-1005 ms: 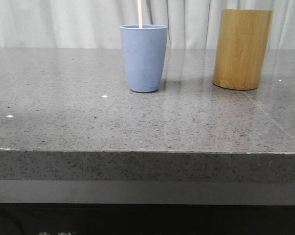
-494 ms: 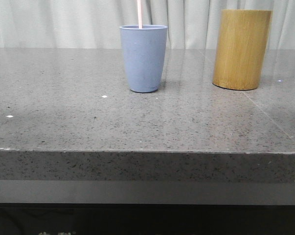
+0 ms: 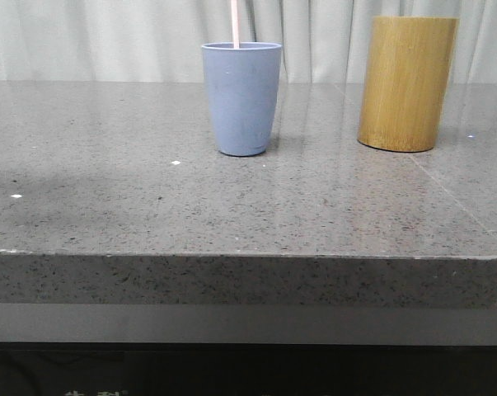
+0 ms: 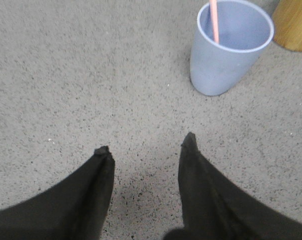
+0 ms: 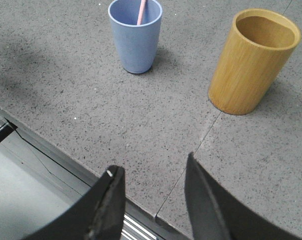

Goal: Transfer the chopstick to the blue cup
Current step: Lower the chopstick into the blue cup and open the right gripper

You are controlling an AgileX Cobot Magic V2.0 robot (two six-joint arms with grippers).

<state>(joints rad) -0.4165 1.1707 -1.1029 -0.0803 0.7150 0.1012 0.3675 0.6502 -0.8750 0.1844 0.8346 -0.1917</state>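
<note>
Chopstick (image 3: 235, 23) stands inside the blue cup (image 3: 241, 99), left of the bamboo holder (image 3: 407, 82); left gripper (image 4: 145, 145) and right gripper (image 5: 151, 172) hang wide, empty; a careless retreat could topple the cup

Your front view sits low, level with the bench (image 3: 149, 206) edge, facing forward. Both wrist views look steeply down past their fingers (image 4: 103, 165); all three share the blue cup (image 3: 241, 99), the left perhaps nearest.

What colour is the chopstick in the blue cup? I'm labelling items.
Pale pink; the chopstick shows best in the left wrist view, standing inside the blue cup.
</note>
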